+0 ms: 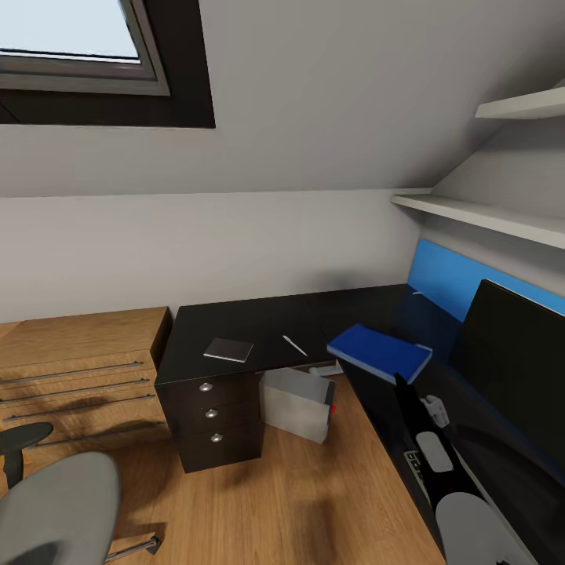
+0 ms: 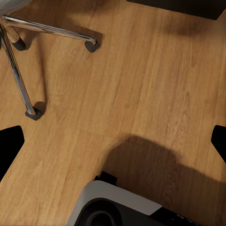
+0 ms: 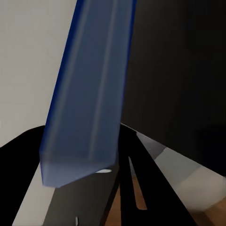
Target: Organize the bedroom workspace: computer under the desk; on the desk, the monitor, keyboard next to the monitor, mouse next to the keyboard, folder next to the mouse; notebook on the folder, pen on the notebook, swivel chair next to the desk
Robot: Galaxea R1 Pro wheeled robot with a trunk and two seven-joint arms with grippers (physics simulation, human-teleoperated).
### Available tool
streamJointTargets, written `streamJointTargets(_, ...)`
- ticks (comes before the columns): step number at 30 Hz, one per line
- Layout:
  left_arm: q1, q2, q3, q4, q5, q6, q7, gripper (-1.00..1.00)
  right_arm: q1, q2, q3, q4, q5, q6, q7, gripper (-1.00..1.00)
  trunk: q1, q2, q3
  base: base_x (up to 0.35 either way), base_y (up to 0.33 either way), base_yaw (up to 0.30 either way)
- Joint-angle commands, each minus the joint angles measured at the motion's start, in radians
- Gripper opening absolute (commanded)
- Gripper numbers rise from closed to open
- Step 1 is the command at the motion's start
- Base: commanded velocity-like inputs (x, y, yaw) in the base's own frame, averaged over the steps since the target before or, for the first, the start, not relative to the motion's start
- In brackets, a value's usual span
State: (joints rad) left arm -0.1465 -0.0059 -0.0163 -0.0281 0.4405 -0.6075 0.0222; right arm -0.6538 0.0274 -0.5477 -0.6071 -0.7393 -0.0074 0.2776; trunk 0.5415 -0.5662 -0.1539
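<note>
Our right end effector (image 1: 402, 384), closed on the folder (image 1: 380, 352), holds it centre-right above the surface (image 1: 235, 318), long axis running toward lower right, mouse (image 1: 434, 451) nearer us.

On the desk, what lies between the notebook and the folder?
In the head view, the white pen lies on the black desk between the notebook and the blue folder; the rest of that stretch is bare.

Folder (image 1: 380, 352) held above the desk (image 1: 235, 322) by right end effector (image 1: 402, 382).
</note>
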Motion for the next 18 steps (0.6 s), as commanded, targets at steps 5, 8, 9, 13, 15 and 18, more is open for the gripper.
streamJointTargets(5,0.0,0.0,-0.002,0.0,0.001,-0.003,0.002,1.0,-0.001,-0.005,-0.005,0.001,-0.01,0.024,0.071,-1.0,0.0,-0.002,-0.002,0.0,0.0,0.0)
streamJointTargets(8,-0.001,0.0,-0.002,0.0,0.001,-0.003,0.002,1.0,-0.001,-0.005,-0.005,0.001,-0.009,0.03,0.098,-1.0,0.0,-0.002,-0.002,0.0,0.0,0.0)
streamJointTargets(9,-0.001,0.0,-0.002,0.0,0.001,-0.003,0.002,1.0,-0.001,-0.005,-0.005,0.001,-0.009,0.031,0.1,-1.0,0.0,-0.002,-0.002,0.0,0.0,0.0)
streamJointTargets(13,-0.001,0.0,-0.002,0.0,0.0,-0.003,0.002,1.0,-0.001,-0.005,-0.005,0.002,-0.009,0.032,0.105,-1.0,0.0,-0.002,-0.002,0.0,0.0,0.0)
streamJointTargets(15,-0.001,0.0,-0.002,0.0,0.0,-0.003,0.002,1.0,-0.001,-0.005,-0.005,0.002,-0.009,0.032,0.106,-1.0,0.0,-0.002,-0.002,0.0,0.0,0.0)
streamJointTargets(18,0.0,0.0,-0.002,0.0,0.0,-0.003,0.002,1.0,-0.001,-0.006,-0.005,0.001,-0.009,0.033,0.106,-1.0,0.0,-0.002,-0.002,0.0,0.0,0.0)
